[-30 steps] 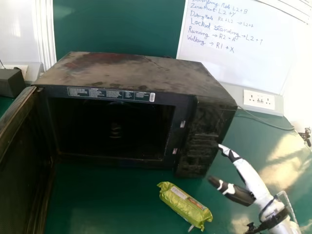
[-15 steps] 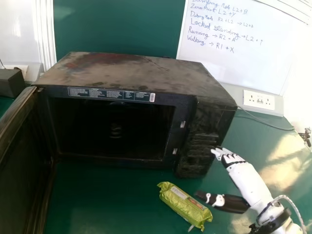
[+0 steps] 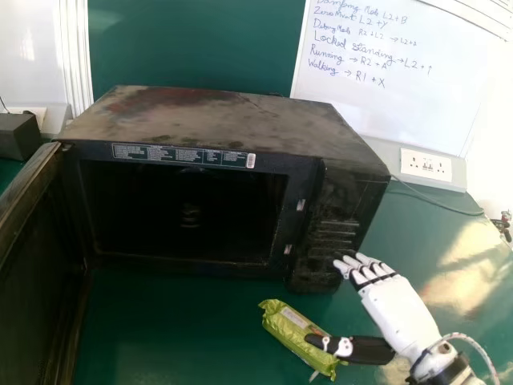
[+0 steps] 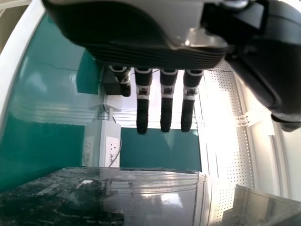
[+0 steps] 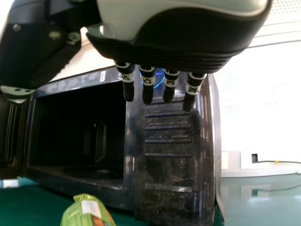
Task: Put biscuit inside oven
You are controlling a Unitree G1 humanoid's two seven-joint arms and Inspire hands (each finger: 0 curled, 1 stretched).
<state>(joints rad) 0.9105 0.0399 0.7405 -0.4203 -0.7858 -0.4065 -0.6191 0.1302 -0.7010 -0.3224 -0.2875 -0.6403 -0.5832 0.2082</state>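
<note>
At four o'clock in the head view, you can see the robot's right hand (image 3: 393,309): its shell is smooth and white, its thumb (image 3: 369,350) mostly black. A pale cable (image 3: 474,342) makes a curve by the black wrist band (image 3: 441,370). For you, the left hand (image 4: 141,33) shows grey and black casing, fine ridges, and dark fingers (image 4: 142,115) with silvery bands.
</note>
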